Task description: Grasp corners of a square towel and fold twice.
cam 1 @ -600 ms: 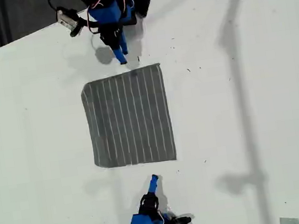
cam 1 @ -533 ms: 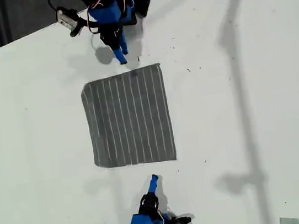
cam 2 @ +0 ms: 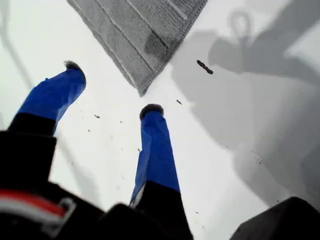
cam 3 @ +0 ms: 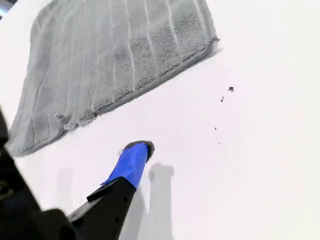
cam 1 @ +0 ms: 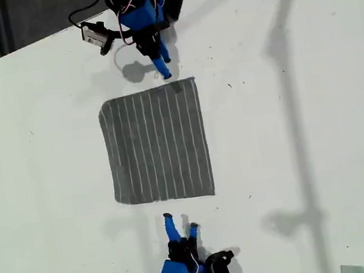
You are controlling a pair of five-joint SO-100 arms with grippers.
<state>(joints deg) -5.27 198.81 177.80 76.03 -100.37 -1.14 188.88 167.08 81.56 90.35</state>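
My first tool (cam 2: pixel 110 87) gapes wide, empty, near a towel (cam 1: pixel 156 142) corner (cam 2: pixel 141 91); my second tool is part open.

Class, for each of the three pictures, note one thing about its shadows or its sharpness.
Exterior view: sharp overall, with a long soft shadow band down the white table toward that view's right. First wrist view: the open blue fingers of my first pincer look soft, and broad grey shadows lie beyond the dark grey striped towel. Second wrist view: the towel's pile is crisp, and the one blue fingertip casts a faint shadow.
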